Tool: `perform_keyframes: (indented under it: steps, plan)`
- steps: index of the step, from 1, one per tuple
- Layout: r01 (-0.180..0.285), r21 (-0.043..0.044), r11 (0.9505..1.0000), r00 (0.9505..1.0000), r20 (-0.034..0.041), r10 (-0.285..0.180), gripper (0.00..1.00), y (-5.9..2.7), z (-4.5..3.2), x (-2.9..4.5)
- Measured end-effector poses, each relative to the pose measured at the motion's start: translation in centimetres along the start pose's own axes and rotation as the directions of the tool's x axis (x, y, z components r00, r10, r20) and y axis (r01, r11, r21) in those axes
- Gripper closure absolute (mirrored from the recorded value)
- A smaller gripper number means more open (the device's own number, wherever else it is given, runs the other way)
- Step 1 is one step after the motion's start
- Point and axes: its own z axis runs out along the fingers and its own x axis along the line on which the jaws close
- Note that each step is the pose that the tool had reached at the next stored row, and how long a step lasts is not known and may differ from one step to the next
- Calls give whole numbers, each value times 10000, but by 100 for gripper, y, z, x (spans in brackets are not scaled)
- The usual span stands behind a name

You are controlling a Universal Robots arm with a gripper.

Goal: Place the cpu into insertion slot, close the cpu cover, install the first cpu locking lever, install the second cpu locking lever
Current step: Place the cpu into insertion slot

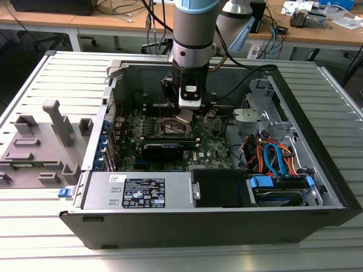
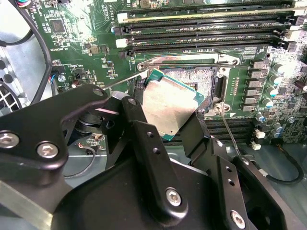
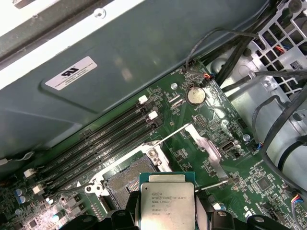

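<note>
My gripper point(image 2: 170, 120) is shut on the cpu point(image 2: 170, 103), a flat silvery square chip held tilted between the two black fingers point(image 2: 144, 139). The cpu hangs just above the insertion slot point(image 2: 204, 76), a dark square socket with a silver rim on the green board. In the exterior view the gripper point(image 1: 186, 116) reaches down into the open computer case with the cpu point(image 1: 184, 117) over the slot point(image 1: 169, 128). In the first wrist view the cpu point(image 3: 166, 203) sits beside the slot point(image 3: 125, 180), and the cpu cover point(image 3: 208, 151) is swung open away from it.
Thin wire levers point(image 2: 230, 134) stick out beside the socket. Long black memory slots point(image 2: 201, 33) run along one side of it. Cables point(image 1: 272, 158) and a drive bay fill the case at the exterior view's right. A grey fixture point(image 1: 51, 141) stands outside on the left.
</note>
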Motion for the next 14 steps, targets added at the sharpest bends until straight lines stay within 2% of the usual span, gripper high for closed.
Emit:
perform_keyframes:
  steps: [14]
  plan:
    - [-125, -3, 9999, 9999, 9, 125, 45, 0, 0, 0]
